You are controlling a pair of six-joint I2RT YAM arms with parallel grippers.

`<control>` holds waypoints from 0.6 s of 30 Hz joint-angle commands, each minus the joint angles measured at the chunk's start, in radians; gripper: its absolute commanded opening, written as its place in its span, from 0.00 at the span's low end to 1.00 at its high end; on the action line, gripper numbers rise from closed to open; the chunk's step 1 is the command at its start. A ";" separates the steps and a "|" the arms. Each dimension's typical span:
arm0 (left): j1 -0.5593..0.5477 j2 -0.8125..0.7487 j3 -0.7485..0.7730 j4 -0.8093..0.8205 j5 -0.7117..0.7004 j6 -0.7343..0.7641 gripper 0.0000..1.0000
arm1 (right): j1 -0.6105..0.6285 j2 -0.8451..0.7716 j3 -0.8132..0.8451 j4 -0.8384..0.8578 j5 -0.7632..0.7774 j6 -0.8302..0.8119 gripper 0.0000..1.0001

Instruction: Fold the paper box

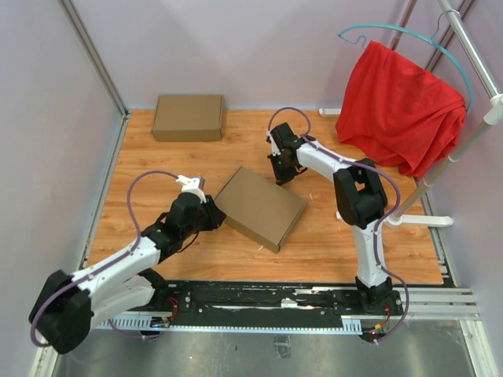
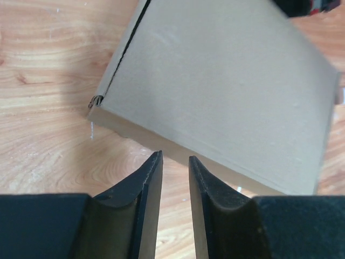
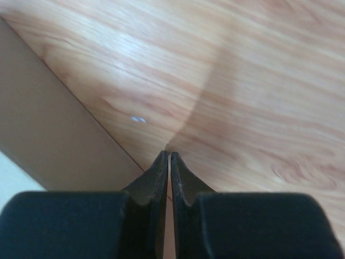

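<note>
In the left wrist view the paper box [image 2: 226,81] runs off past the top edge, its right corner is clipped, and a dark shape [image 2: 302,5] at the top right is cropped too tightly for us to name. The right wrist view gives us only a blurred brown face of the box, cut off at the left, and we cannot tell whether the right pincer [image 3: 170,154] touches it. From above, the left pincer [image 1: 212,212] sits under its own wrist, so we cannot judge contact with the box. The box hides the bench [image 1: 157,165] beneath it.
</note>
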 commanded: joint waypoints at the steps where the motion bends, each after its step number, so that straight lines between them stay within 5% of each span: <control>1: -0.005 -0.175 -0.027 -0.111 0.000 -0.021 0.32 | -0.043 -0.108 -0.077 0.057 -0.019 0.021 0.07; 8: -0.005 -0.420 -0.134 -0.108 0.093 -0.072 0.32 | -0.004 -0.078 0.120 -0.011 -0.042 -0.055 0.09; 11: -0.005 -0.477 -0.157 -0.126 0.043 -0.061 0.35 | 0.009 -0.240 -0.011 0.109 0.087 -0.010 0.13; 18: -0.005 -0.390 -0.107 -0.097 -0.045 -0.037 0.37 | 0.013 -0.555 -0.418 0.003 0.399 0.273 0.16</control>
